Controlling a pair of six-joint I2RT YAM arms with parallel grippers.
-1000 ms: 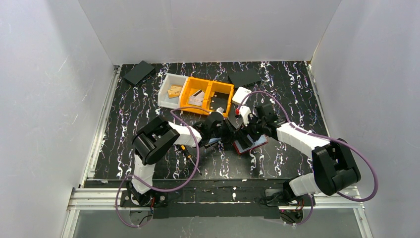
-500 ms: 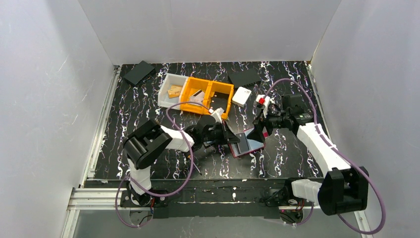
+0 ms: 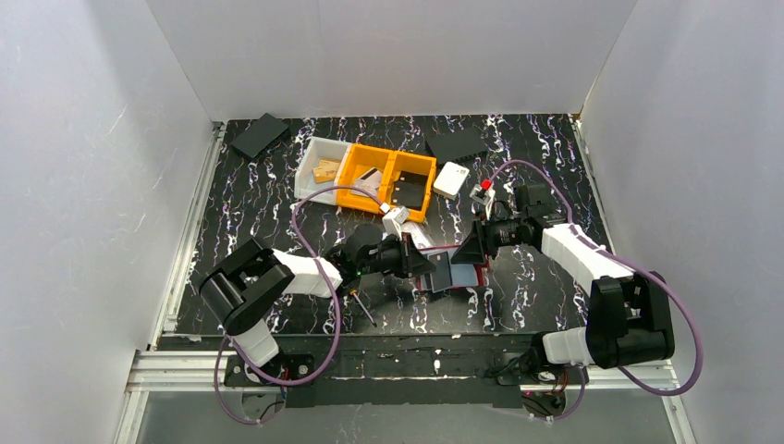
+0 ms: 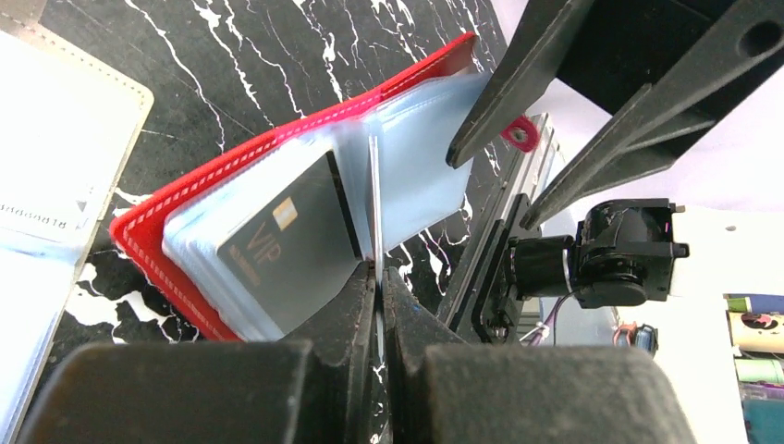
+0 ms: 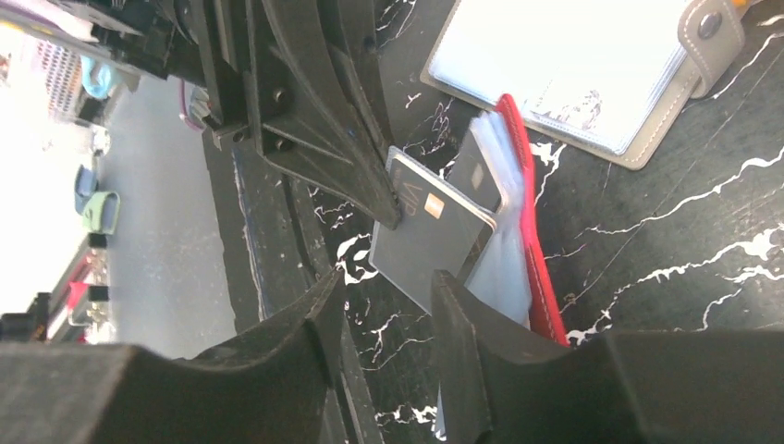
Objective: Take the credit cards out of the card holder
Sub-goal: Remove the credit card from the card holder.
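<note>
Ok, L tool (image 4: 377, 274) clamped on clear sleeve (image 4: 373, 199) of holder (image 4: 139, 242); R tool (image 5: 388, 310), jaws apart, shd pinch grey card (image 5: 433, 239) corner, pull straight.

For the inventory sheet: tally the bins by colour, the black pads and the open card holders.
Orange bins: 2
White bins: 1
Black pads: 2
Open card holders: 2
Total: 7

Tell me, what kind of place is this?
Probably a robot lab test booth. Plain white walls box in a black marbled table, a left arm and right arm are bolted at its near edge, and sorting bins sit behind.
</note>
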